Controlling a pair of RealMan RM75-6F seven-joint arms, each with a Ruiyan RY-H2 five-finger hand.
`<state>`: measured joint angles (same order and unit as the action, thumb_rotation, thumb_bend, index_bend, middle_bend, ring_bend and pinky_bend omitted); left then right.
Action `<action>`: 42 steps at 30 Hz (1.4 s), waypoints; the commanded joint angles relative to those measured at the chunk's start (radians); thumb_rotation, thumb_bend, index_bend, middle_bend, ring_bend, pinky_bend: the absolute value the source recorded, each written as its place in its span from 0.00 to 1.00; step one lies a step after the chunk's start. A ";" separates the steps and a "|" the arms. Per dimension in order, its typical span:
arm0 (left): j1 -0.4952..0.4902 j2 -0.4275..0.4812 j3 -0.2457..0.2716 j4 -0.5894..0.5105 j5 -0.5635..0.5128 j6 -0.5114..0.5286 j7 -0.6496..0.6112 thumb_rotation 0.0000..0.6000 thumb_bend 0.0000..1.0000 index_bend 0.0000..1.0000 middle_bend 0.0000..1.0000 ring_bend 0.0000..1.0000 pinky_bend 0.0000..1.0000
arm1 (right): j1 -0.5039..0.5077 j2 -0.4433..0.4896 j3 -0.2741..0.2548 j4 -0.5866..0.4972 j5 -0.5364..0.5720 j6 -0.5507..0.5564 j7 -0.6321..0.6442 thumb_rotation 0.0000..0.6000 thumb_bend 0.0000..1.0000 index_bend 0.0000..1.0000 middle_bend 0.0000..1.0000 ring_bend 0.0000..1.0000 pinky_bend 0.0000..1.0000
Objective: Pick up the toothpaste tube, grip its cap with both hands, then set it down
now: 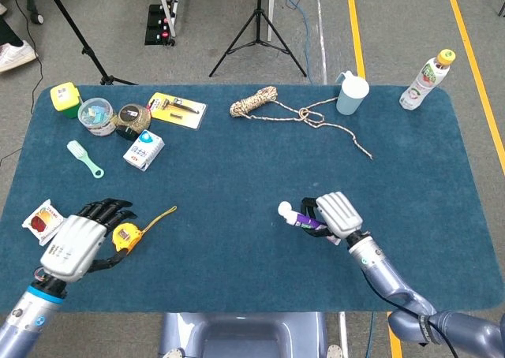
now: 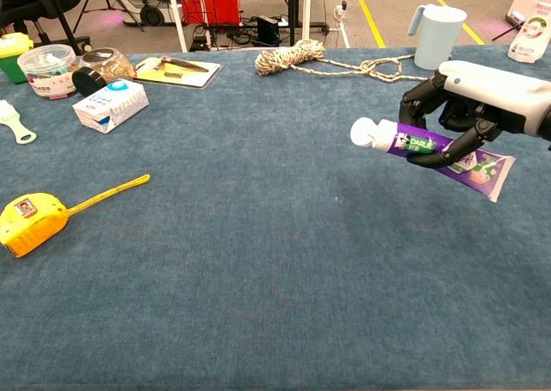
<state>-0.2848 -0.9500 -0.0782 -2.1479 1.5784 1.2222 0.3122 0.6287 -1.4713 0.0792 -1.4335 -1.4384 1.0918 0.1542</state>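
My right hand (image 1: 335,214) (image 2: 465,105) grips a purple toothpaste tube (image 2: 443,152) (image 1: 306,221) around its middle and holds it above the blue table. The white cap (image 2: 365,133) (image 1: 285,209) points left and sticks out free of the fingers. My left hand (image 1: 77,242) hovers open, fingers spread, over the front left of the table beside the yellow tape measure (image 1: 126,235) (image 2: 29,217). It is far from the cap and does not appear in the chest view.
A snack packet (image 1: 43,220) lies left of the left hand. Along the back stand a rope (image 1: 272,104), a pale blue jug (image 1: 352,95), a bottle (image 1: 424,79), a milk carton (image 1: 144,150), jars (image 1: 96,115) and a brush (image 1: 84,158).
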 commanded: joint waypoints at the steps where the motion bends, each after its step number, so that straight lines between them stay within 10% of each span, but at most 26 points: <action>1: -0.071 -0.057 -0.035 0.003 -0.012 -0.071 0.053 1.00 0.24 0.28 0.23 0.18 0.25 | -0.016 0.040 0.009 -0.107 0.014 0.015 -0.048 1.00 0.35 0.77 0.87 1.00 0.99; 15: -0.296 -0.307 -0.138 0.146 -0.112 -0.208 0.287 1.00 0.24 0.15 0.13 0.10 0.25 | -0.008 0.086 0.024 -0.317 0.046 -0.038 -0.084 1.00 0.35 0.77 0.88 1.00 0.99; 42: -0.432 -0.507 -0.118 0.328 -0.187 -0.234 0.299 1.00 0.23 0.00 0.00 0.00 0.25 | 0.071 0.058 0.092 -0.355 0.117 -0.179 0.039 1.00 0.35 0.77 0.88 1.00 0.99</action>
<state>-0.7139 -1.4532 -0.1989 -1.8239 1.3895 0.9882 0.6124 0.6974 -1.4119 0.1694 -1.7902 -1.3236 0.9153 0.1907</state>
